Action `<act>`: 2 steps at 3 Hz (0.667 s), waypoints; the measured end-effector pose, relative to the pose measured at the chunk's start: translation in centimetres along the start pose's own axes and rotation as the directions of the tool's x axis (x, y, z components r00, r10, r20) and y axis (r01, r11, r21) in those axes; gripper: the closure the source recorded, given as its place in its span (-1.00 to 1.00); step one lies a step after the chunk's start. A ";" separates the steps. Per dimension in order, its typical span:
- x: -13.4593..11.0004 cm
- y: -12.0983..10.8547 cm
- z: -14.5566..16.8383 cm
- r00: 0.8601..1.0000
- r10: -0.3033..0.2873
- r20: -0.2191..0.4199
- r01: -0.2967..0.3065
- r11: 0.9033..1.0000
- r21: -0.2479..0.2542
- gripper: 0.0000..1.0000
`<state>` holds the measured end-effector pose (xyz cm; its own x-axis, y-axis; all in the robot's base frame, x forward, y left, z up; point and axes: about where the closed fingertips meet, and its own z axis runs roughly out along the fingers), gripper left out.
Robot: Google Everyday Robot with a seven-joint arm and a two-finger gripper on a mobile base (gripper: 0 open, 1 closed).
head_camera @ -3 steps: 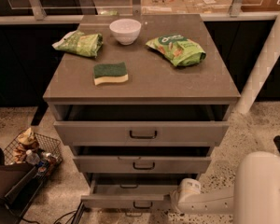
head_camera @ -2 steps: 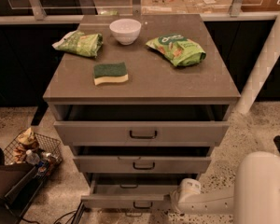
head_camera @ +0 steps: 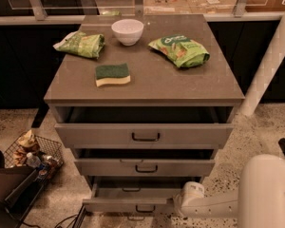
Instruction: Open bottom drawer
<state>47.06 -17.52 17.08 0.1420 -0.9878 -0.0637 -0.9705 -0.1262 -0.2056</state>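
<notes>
Three drawers of the grey cabinet (head_camera: 152, 82) are standing partly open, with the bottom drawer (head_camera: 118, 204) projecting farthest at the foot of the stack and showing its pale inside. The gripper (head_camera: 183, 202) of the white arm (head_camera: 216, 205) is sitting at that drawer's right front corner; whether it is gripping cannot be told.

We see a white bowl (head_camera: 128, 31), sponge (head_camera: 113, 74), left green bag (head_camera: 81, 44) and right green bag (head_camera: 179, 50) on the counter (head_camera: 180, 87); wire basket (head_camera: 35, 153) on the floor (head_camera: 266, 132).
</notes>
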 end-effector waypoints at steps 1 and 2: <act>0.0 0.0 0.0 1.000 0.000 0.000 0.000 1.000 0.000 1.00; 0.0 0.0 0.0 1.000 0.000 0.000 0.000 1.000 0.000 1.00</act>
<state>47.04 -17.52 17.08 0.1421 -0.9878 -0.0637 -0.9705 -0.1264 -0.2051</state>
